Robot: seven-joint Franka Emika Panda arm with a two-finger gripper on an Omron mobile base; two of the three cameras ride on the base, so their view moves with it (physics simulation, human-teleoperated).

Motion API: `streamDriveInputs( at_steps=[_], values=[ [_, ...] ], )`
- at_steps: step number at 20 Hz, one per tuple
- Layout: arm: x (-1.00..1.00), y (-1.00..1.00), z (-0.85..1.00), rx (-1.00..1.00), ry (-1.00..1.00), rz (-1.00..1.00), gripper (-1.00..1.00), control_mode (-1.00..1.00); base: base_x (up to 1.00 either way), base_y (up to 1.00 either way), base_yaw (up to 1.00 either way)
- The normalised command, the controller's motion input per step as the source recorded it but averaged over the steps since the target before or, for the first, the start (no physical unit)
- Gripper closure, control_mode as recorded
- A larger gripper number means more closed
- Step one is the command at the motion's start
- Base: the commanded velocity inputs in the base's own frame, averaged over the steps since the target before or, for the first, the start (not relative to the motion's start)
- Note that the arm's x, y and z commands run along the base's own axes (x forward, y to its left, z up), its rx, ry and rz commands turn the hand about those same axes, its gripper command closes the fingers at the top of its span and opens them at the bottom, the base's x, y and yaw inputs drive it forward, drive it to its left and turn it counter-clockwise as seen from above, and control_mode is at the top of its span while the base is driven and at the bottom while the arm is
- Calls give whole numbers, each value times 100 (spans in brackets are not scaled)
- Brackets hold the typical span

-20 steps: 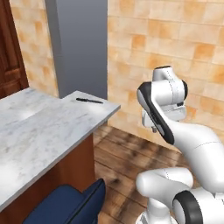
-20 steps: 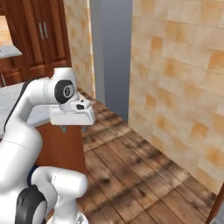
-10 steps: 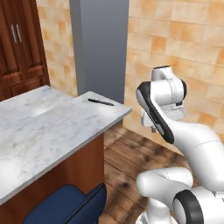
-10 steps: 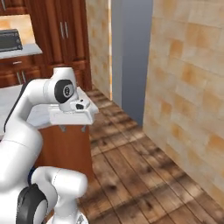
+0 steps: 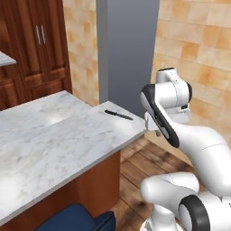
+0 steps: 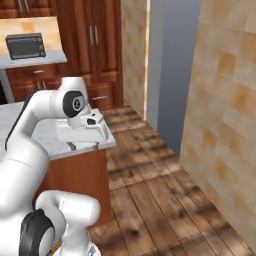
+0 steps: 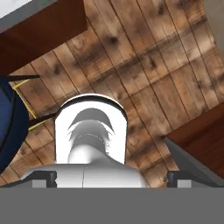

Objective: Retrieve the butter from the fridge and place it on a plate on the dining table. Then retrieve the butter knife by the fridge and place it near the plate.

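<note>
You see the butter knife [image 5: 118, 115], slender and dark, lying flat near the far corner of the marble bench [image 5: 54, 140], close to the grey fridge [image 5: 126, 49] standing behind it. Your gripper [image 6: 84, 146] hangs beside the bench edge, pointing down at the wood floor [image 7: 144, 74], its jaws spread wide and holding nothing.
</note>
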Motion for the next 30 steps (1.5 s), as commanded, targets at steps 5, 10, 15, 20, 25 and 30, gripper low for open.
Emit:
streamDriveInputs(
  at_steps=[5, 10, 15, 20, 25, 30],
  values=[
    [0, 0, 0, 0, 0, 0, -100, 100, 54, -3, 29],
    [0, 0, 0, 0, 0, 0, -100, 100, 78, -5, 40],
    [0, 0, 0, 0, 0, 0, -100, 100, 62, -18, 35],
    [0, 0, 0, 0, 0, 0, -100, 100, 50, -20, 37],
    [0, 0, 0, 0, 0, 0, -100, 100, 35, -37, 33],
    [0, 0, 0, 0, 0, 0, -100, 100, 2, -10, 3]
  ],
)
